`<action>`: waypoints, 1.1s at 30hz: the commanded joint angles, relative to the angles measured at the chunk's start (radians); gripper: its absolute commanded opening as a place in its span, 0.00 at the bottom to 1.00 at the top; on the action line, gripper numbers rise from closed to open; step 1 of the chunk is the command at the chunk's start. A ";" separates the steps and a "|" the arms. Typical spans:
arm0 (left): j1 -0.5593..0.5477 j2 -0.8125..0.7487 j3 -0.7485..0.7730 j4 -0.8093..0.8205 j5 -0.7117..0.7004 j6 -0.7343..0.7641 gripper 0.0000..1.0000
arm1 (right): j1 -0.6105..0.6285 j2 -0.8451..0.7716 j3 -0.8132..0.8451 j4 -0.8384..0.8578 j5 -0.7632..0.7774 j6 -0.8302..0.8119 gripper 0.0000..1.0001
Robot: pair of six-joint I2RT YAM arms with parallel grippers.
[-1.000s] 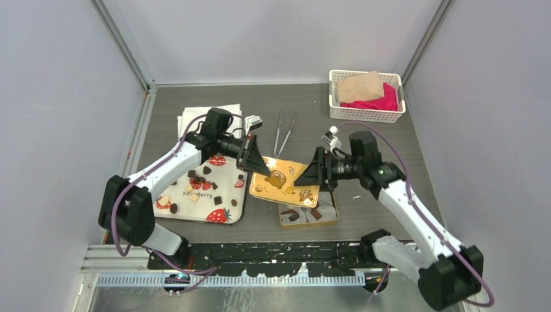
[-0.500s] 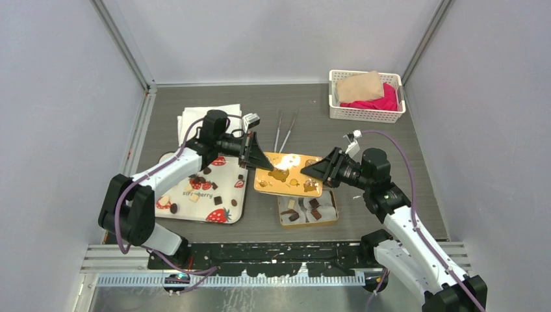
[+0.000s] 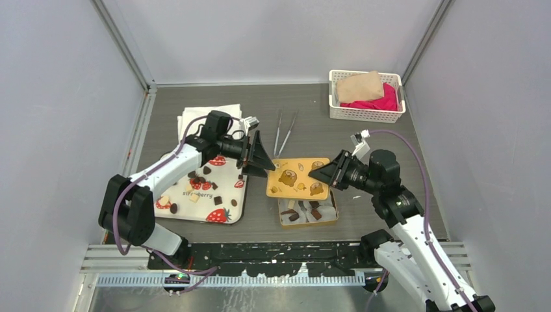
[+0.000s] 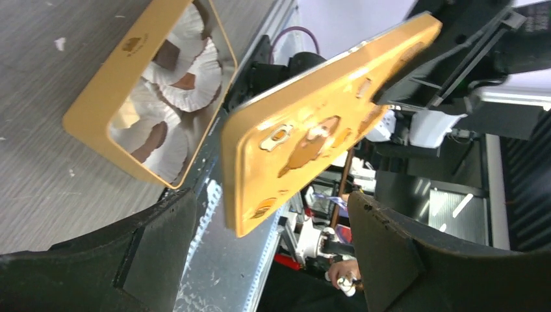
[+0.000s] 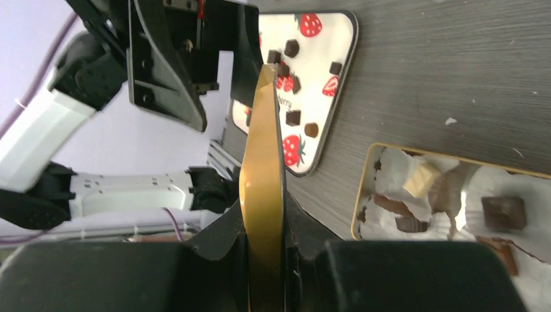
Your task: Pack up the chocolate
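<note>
Top external view showed the left arm folded at its elbow close to the base. Its white forearm ran up and rightward to a wrist turned so that the left gripper (image 3: 262,161) pointed right. Behind and below that gripper's fingers lay a strawberry-print tray (image 3: 227,195) with loose chocolate (image 3: 193,174) scattered on it, mostly dark pieces and a few cream ones.

In the left wrist view the fingers (image 4: 153,250) stood wide apart and gripped nothing. The near edge of the golden-yellow lid (image 3: 295,177) sat in the gap between them and seemed to touch neither. The lid hung in the air between the two grippers, its bear-printed face up.

Below it, and lower than both pairs of fingers, the open tin (image 3: 308,224) rested on the table, partly covered from above. It held more chocolate (image 3: 310,212) in white paper cups.

The right gripper (image 3: 323,173) was clamped on the lid's right edge. In the right wrist view the lid appeared edge-on, pinched between the two fingers (image 5: 221,253). The right arm rose from its base at the near edge, bent at the elbow, and levelled its wrist so the gripper pointed left, facing the other one.
</note>
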 commanded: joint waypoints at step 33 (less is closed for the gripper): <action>-0.142 0.216 -0.010 -0.284 -0.095 0.311 0.77 | -0.153 0.456 0.040 -0.120 -0.336 -0.376 0.01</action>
